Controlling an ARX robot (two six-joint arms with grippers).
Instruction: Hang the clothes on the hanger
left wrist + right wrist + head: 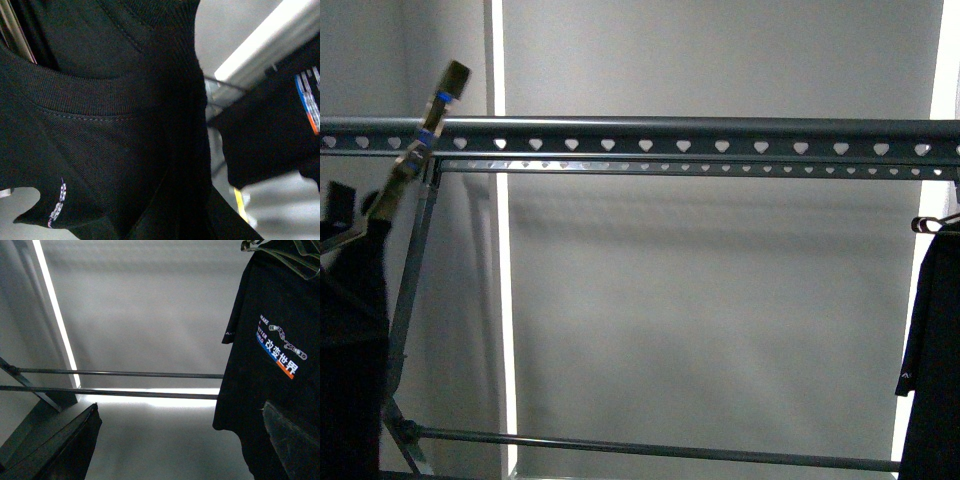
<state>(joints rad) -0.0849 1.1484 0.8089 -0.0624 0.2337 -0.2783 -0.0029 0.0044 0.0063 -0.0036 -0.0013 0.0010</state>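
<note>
Black T-shirt (100, 125) close against left pincer (438, 105), grip unclear; right pincer (180, 407) wide apart, empty, near rack (720, 128)

A flat pale-grey wall panel (720, 300) fills the front view. A narrow bright white strip of light (503, 300) runs from 11 to 7 o'clock, and another strip (950, 60) glows at 2 o'clock.
</note>
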